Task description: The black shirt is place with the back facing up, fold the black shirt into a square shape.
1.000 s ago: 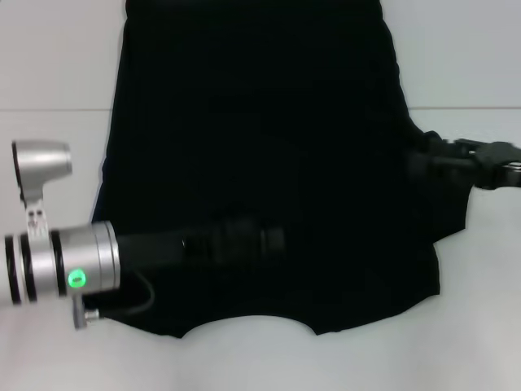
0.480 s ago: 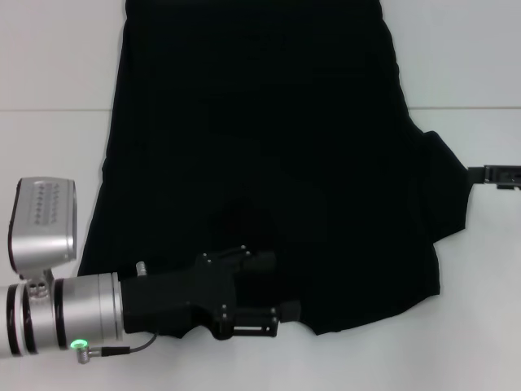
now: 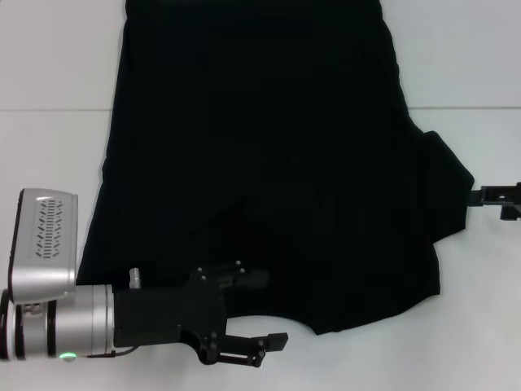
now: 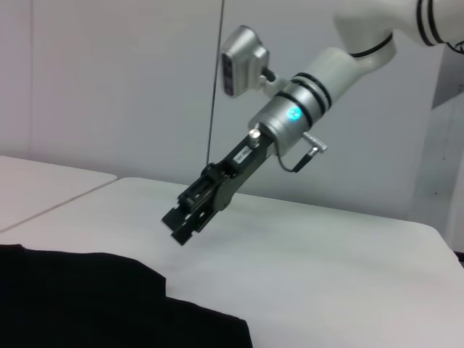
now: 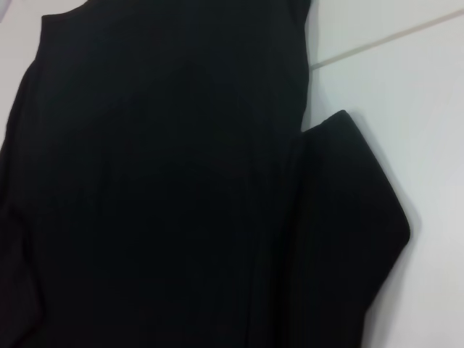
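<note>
One black shirt (image 3: 269, 163) lies flat on the white table (image 3: 49, 65), filling the frame's centre. The left gripper (image 3: 254, 314) – lower left, jaws parted and empty – hovers at its near edge. The right gripper (image 3: 498, 195) sits at the right edge, jaws' state unclear.

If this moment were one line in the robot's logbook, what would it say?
black shirt: flat on white table, unfolded | left gripper: at collar edge, jaws open | right gripper: off sleeve, empty
</note>
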Motion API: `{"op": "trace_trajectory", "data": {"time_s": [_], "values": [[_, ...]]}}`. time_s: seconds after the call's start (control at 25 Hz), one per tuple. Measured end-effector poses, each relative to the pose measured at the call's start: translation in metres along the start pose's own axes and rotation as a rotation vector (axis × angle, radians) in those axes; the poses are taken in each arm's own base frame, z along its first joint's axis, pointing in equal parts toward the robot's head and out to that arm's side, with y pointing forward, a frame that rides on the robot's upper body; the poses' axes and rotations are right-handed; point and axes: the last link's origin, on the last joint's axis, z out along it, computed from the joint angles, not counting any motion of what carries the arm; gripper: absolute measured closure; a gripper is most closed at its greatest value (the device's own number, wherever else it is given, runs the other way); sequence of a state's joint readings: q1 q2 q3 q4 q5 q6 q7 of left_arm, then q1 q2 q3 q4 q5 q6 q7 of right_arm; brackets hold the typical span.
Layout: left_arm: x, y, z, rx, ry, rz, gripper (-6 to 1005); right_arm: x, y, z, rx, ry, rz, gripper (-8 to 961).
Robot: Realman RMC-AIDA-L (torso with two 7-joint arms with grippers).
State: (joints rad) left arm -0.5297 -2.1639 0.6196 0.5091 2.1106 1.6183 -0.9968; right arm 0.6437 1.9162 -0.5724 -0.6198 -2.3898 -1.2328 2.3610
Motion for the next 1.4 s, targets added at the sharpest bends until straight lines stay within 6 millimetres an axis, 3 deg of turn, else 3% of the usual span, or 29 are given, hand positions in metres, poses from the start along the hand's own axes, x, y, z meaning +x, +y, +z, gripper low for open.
{"op": "trace_trajectory", "data": {"time_s": [0.48, 0.92, 1.24, 1.4], "values": [[0.002, -0.003, -0.002, 0.007, -0.001, 0.013, 97, -0.001, 0.008, 0.036, 0.047, -0.035, 0.026, 73], [0.004, -0.005, -0.004, 0.016, 0.002, 0.018, 97, 0.000, 0.011, 0.045, 0.062, -0.046, 0.036, 102], [0.005, -0.005, -0.004, 0.014, 0.005, 0.015, 96, 0.001, 0.014, 0.049, 0.062, -0.048, 0.038, 357], [0.005, -0.005, -0.006, 0.018, 0.005, 0.005, 96, 0.000, 0.015, 0.050, 0.060, -0.046, 0.037, 395]]}}
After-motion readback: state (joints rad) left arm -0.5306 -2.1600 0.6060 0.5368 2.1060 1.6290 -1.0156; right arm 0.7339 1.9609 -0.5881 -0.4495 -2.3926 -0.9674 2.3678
